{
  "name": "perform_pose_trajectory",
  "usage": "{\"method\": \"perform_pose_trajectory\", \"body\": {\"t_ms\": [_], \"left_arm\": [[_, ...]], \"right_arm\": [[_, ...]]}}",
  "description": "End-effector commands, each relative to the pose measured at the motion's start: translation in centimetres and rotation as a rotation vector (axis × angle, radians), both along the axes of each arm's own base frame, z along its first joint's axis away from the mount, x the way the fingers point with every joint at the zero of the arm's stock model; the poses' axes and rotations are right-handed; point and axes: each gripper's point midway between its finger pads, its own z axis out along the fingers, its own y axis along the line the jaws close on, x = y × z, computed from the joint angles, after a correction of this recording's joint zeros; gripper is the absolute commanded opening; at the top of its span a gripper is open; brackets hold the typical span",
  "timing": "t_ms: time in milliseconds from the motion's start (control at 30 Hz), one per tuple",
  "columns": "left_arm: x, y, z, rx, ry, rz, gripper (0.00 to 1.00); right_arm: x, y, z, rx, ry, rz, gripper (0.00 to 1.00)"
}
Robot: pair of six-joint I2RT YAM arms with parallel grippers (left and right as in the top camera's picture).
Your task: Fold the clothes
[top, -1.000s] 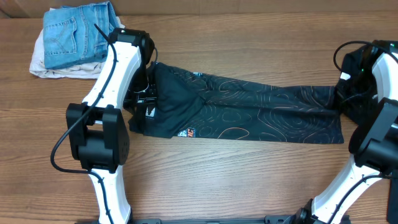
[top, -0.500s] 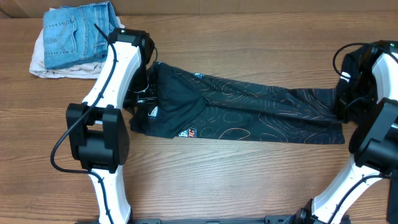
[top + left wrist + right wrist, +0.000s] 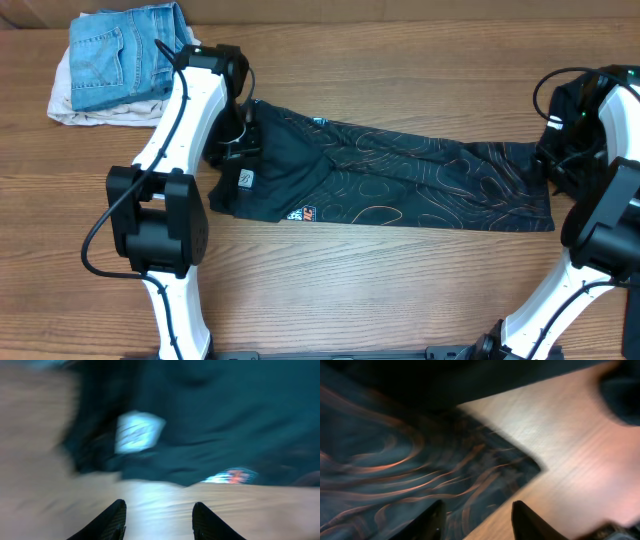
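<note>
If you close either hand on a single layer, the jersey point(image 3: 400, 175) may drag and skew instead of folding; a low pass could also scrape the bench point(image 3: 350, 290). Left hand point(image 3: 157, 522): fingers apart, empty, over bare wood, with the jersey's logo end just ahead of its tips. Right hand point(image 3: 477, 520): fingers apart, gripping nothing, with the jersey's hem corner beneath and ahead of it. Between the two hands the jersey lies rumpled, its left part folded over.
</note>
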Motion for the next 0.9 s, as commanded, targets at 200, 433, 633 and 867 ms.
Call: {"method": "perform_pose_trajectory", "body": {"t_ms": [200,433,633,867], "left_arm": [[1.1,-10.9,0.6,-0.361,-0.101,-0.166,0.49],[2.0,-12.7,-2.0,-0.272,-0.121,-0.117,0.17],[2.8,-12.3,-4.7,-0.222,-0.107,-0.080,0.04],[2.7,-10.6,-8.6,-0.134,-0.041,-0.042,0.04]], "right_arm": [[3.7,7.7,0.1,0.312,-0.173,0.234,0.58],[5.3,11.7,-0.1,0.302,-0.194,0.358,0.26],[6.2,13.8,-0.3,0.277,-0.208,0.420,0.18],[6.6,12.6,-0.7,0.187,-0.198,0.396,0.12]]}}
